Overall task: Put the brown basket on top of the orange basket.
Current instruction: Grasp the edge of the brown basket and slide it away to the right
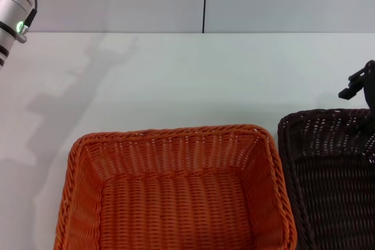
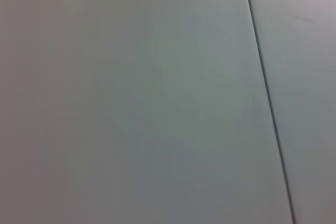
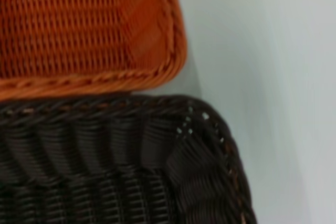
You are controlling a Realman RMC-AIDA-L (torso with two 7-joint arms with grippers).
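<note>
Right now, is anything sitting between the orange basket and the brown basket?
Nothing: in the head view the orange basket and brown basket sit side by side, rims nearly touching, with only bare table beyond.

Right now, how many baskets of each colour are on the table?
Orange basket: 1
Brown basket: 1
Total: 2 baskets, side by side on the white table.

Head view high over both baskets; right wrist close on their adjoining rims; left wrist on blank surface.
</note>
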